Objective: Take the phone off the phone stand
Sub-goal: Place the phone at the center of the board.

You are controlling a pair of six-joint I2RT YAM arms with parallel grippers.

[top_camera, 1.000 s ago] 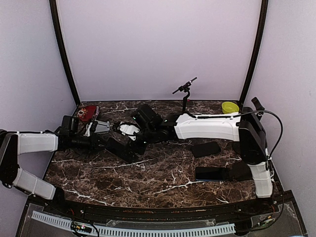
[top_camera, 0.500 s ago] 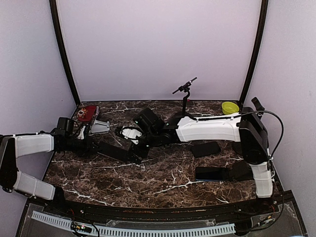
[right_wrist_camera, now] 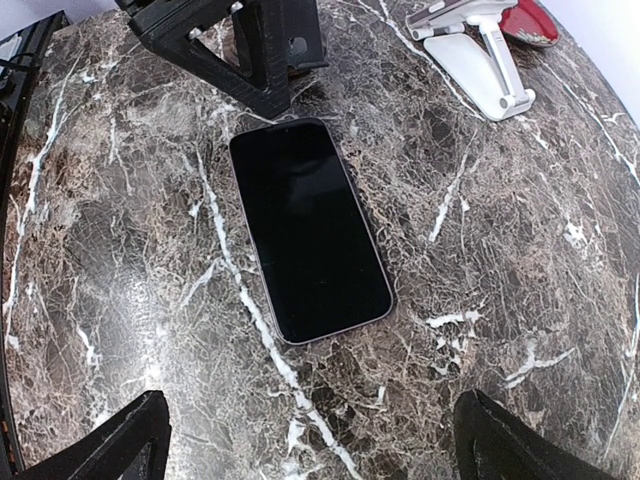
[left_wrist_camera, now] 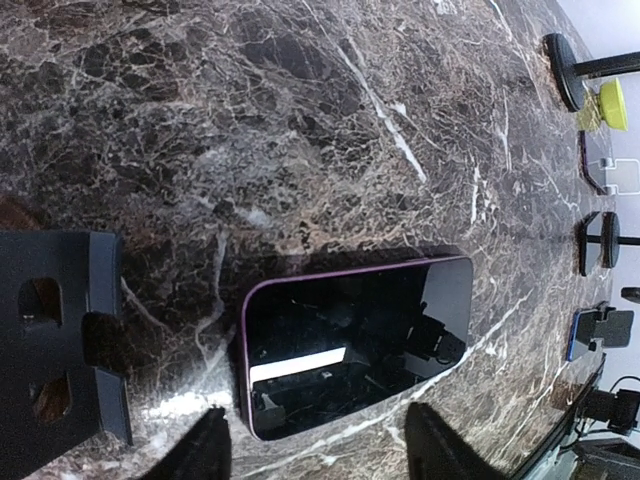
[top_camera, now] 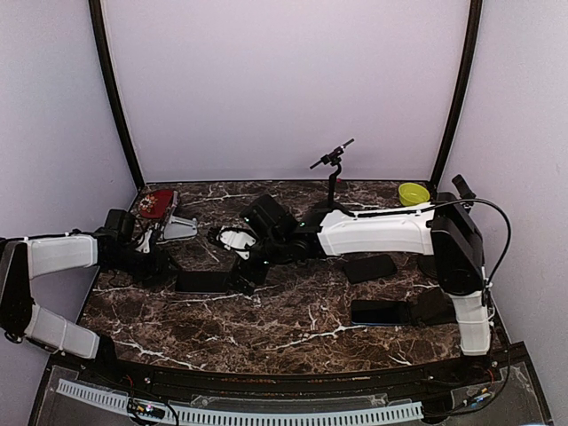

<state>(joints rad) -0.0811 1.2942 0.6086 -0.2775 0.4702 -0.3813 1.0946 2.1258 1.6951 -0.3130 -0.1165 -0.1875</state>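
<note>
One phone is lying flat, screen up, on the marble table, apart from the one white phone stand standing near it. Two grippers are flanking the phone. The left gripper is hovering with its jaws spread, gripping nothing. The right gripper is hovering above the phone with its jaws spread wide, also gripping nothing. Two further dark phones are lying towards the table's right side, with one yellow bowl sitting beyond them.
</note>
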